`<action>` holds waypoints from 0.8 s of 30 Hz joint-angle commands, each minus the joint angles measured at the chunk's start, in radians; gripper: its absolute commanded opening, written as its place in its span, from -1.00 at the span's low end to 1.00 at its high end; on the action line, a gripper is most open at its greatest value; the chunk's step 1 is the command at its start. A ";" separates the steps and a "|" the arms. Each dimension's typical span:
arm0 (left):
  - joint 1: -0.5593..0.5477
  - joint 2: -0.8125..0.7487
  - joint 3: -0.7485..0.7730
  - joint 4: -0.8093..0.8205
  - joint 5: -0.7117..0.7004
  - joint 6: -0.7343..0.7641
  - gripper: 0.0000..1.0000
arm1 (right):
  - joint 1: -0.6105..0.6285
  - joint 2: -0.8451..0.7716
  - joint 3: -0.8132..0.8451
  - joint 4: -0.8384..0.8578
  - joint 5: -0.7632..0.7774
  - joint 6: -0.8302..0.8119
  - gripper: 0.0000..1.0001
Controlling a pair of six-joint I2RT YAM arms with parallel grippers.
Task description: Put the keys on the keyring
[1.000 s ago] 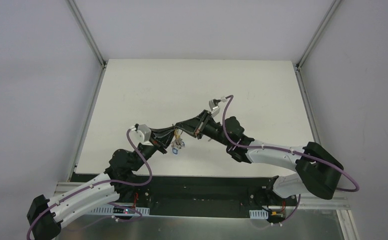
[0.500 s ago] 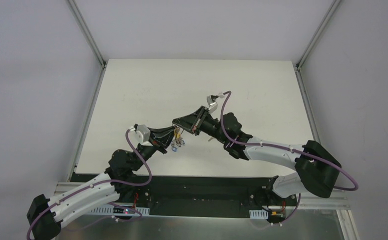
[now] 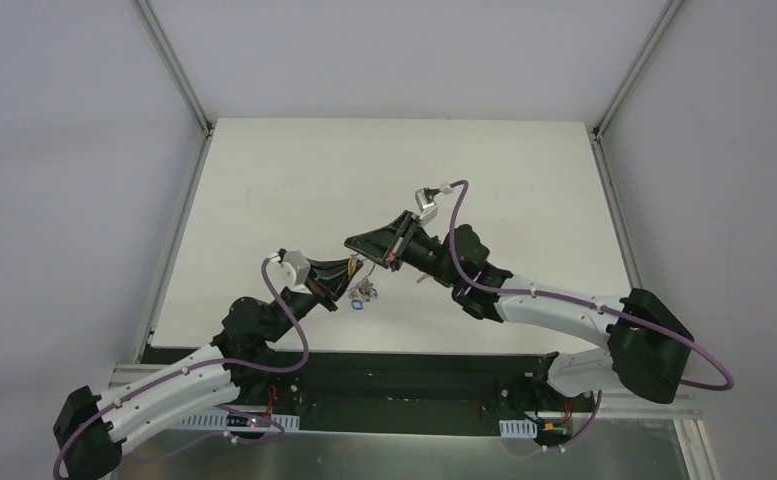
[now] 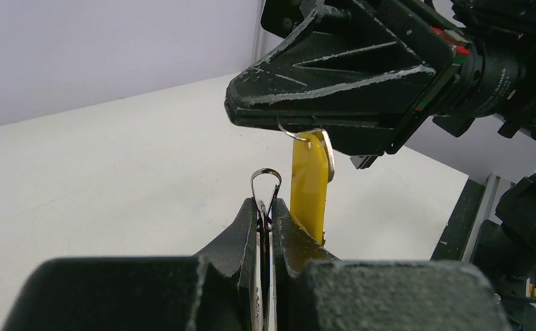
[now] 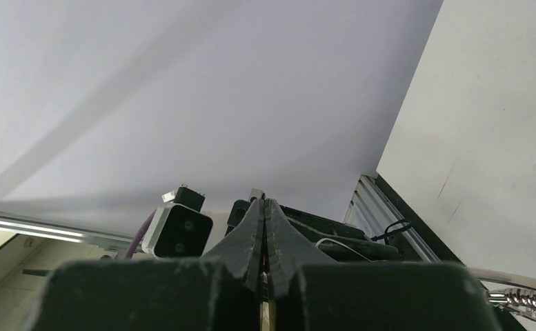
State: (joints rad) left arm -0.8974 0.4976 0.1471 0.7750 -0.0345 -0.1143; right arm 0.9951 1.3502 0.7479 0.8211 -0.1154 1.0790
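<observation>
**Q:** L side, item 1?

**A:** Your left gripper [image 4: 265, 210], clenched on the keyring [image 4: 265, 183]. Wire loop sticks up out of the grip. Top view: bunch of keys [image 3: 363, 293] hangs under it.

**Q:** Next, moving R?

**A:** Item 2: yellow key [image 4: 310, 186], hanging upright just beside the loop, slim gap btw them. Item 3: your right gripper [image 4: 234, 112], clamped tight on the thin wire ring through that key's hole, sitting above the left one in the left wrist view.

the key [image 4: 310, 187] is yellow-headed, the table [image 4: 113, 158] white
</observation>
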 commanded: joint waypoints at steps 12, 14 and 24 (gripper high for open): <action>-0.006 -0.061 -0.001 0.010 -0.080 0.020 -1.00 | 0.128 -0.351 -0.061 -0.393 0.285 -0.545 -1.00; -0.007 -0.064 0.000 0.005 -0.086 0.021 -1.00 | 0.127 -0.436 -0.118 -0.466 0.384 -0.596 -1.00; -0.007 -0.068 0.006 -0.015 -0.105 0.028 -1.00 | 0.128 -0.593 -0.177 -0.977 0.618 -0.606 -1.00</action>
State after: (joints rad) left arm -0.8974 0.4431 0.1471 0.7120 -0.1184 -0.1032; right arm 1.1225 0.7486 0.5869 0.0612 0.3782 0.4900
